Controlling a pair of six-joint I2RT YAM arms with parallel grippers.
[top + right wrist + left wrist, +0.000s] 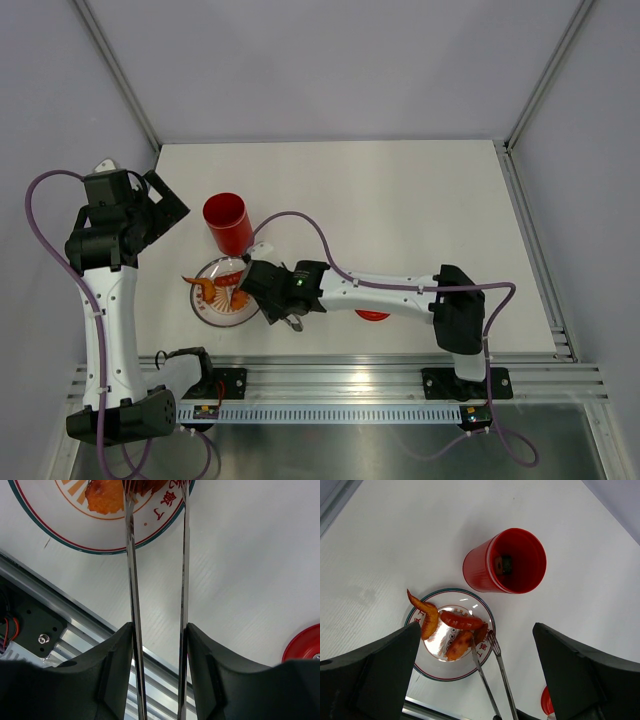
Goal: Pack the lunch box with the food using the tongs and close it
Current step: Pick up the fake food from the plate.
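The red lunch box (482,567) stands upright and open just beyond the plate, with a small black-and-white roll (503,564) inside. Its red lid (305,642) lies on the table to the right, partly under the right arm. My right gripper (159,645) is shut on the silver tongs (131,580), pressing both arms. The tongs' tips (491,640) straddle a brown food piece (481,633) on the plate. A red sausage (462,621) and two orange pieces (426,617) (458,645) also lie there. My left gripper (476,627) hangs open high above the plate, holding nothing.
The clear round plate (205,312) with orange print sits near the table's front edge, left of centre. A metal rail (380,375) runs along the near edge. Walls and frame posts enclose the white table (400,210) at the back and sides.
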